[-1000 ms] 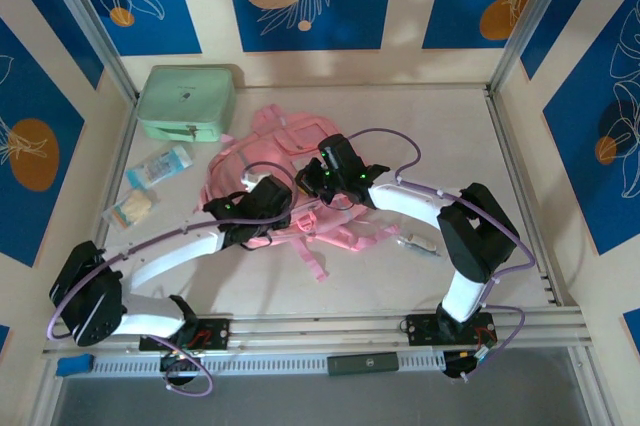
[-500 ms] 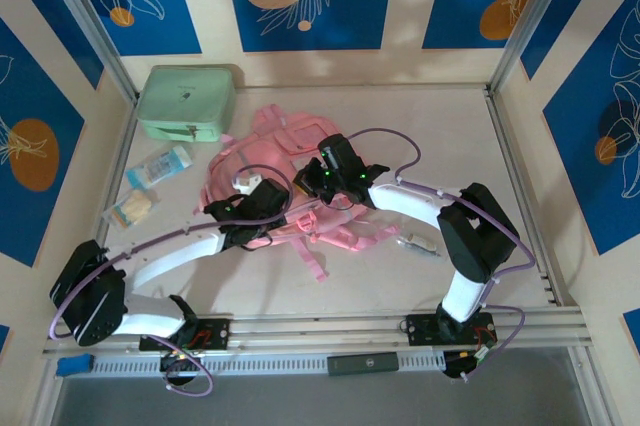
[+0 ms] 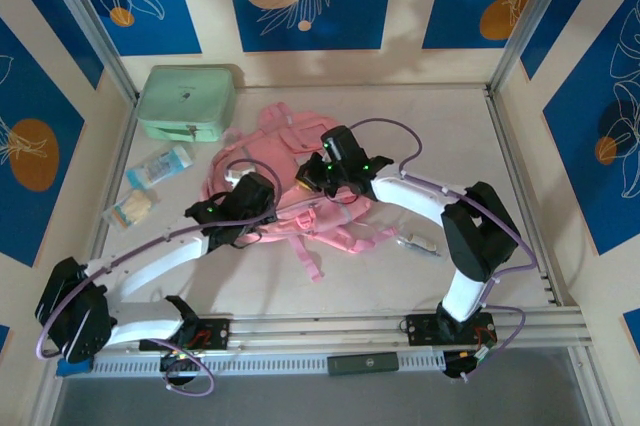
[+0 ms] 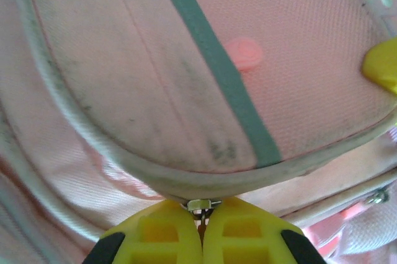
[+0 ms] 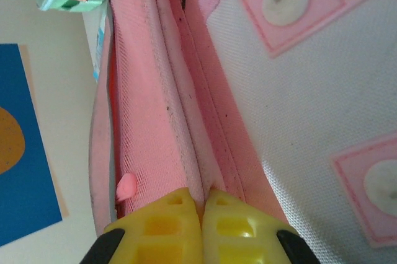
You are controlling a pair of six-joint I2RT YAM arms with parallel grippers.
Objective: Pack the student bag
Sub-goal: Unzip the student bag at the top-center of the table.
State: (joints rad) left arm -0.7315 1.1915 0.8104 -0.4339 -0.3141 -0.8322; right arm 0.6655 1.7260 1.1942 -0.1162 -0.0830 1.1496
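The large pink fabric student bag point(image 3: 275, 136) lies flat in the middle of the pale worktop point(image 3: 440, 146), with both arms bent over it. The left end effector point(image 4: 201, 217) is clenched on a small metal zip pull point(image 4: 201, 204) at the piped rim of a pocket flap with a grey-green stripe (yellow fingers pressed together, the pull poking out between the tips). The right end effector point(image 5: 203, 205) is pinched tight too, grasping a pink seam edge of the bag beside the grey panel with pink squares. The mint green boxy zip case point(image 3: 187, 101) sits toward the far left corner, not touching the bag.
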